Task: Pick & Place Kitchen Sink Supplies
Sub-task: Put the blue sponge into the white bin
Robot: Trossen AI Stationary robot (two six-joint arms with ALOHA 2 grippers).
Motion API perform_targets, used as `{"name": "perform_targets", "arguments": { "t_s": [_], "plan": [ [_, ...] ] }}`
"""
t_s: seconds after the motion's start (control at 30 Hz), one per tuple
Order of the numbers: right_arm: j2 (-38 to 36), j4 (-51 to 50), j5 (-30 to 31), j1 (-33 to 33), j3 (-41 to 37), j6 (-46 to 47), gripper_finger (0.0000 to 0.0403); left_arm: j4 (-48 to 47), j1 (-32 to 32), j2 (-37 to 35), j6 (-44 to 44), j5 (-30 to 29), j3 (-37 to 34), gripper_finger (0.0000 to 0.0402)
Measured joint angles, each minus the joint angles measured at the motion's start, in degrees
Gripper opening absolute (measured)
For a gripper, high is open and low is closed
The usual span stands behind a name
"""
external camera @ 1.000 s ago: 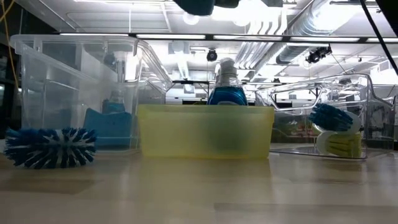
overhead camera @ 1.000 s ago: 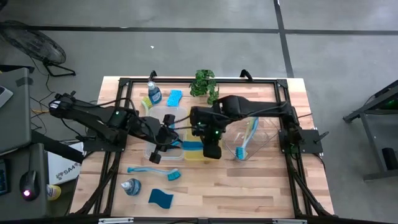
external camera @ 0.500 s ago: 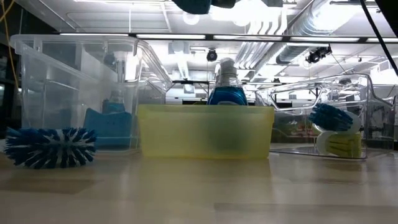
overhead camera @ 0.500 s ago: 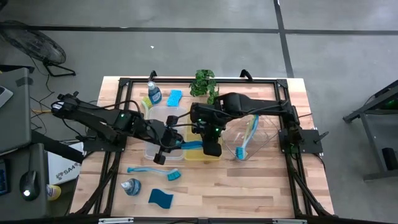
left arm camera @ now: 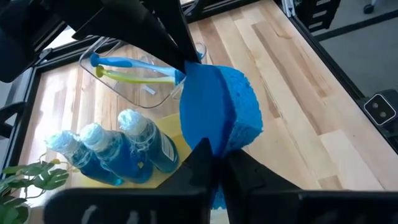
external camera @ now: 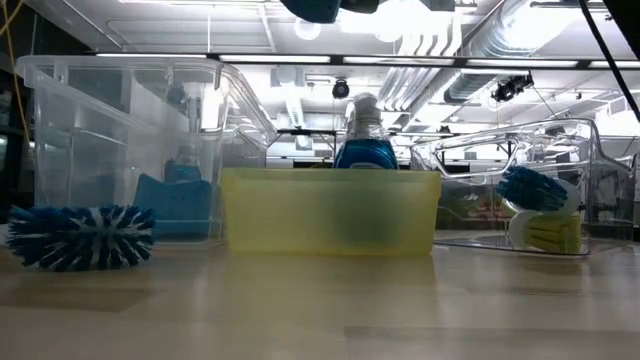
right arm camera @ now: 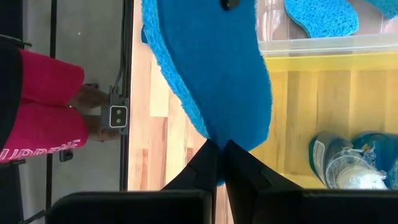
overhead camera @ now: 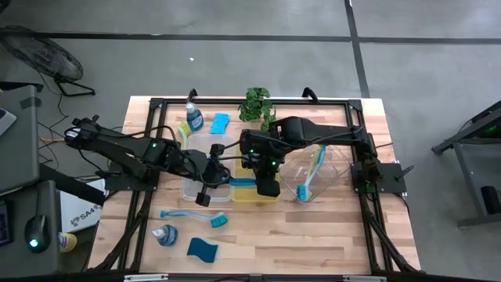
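Both my left hand and right hand are pinched shut on one blue sponge above the yellow tray (mid-bench), so I ease one grip off slowly w/o tearing it.

In the low view, the yellow tray hides the lower bodies of the soap bottles at centre. The top edge cuts off a blue sponge. In the right wrist view, a person at the left edge is cut off, pink and dark clothing and bare lower legs showing.
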Motion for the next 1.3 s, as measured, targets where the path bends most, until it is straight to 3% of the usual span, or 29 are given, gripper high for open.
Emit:
{"name": "perform_targets", "arguments": {
  "t_s": [0.23, 0.5, 0.77, 1.07, 1.3],
  "plan": [
    [0.0, -0.2, 1.8, 0.0, 0.0, 0.8, 0.0036, 0.0, 0.0, 0.0, -1.2, -0.1, 0.0, 0.0006],
    [-1.7, -1.6, 3.7, -0.1, 0.0, 1.6, 0.0122, -1.5, 0.0, -0.1, -4.4, -1.2, 0.0, 0.0003],
    [-6.8, -3.7, 11.4, -0.1, 0.0, 3.5, 0.0180, -3.6, 0.0, -0.1, -6.3, -1.5, 0.0, 0.0002],
    [-13.5, -5.8, 19.3, 0.6, 0.0, 8.2, 0.0185, -11.5, 0.0, -4.7, -18.4, -8.4, 0.0, 0.0001],
    [-16.2, -6.3, 23.6, 2.2, 0.0, 9.5, 0.0174, -20.6, 0.0, -8.7, -33.2, -13.9, 0.0, 0.0001]
  ]
}}
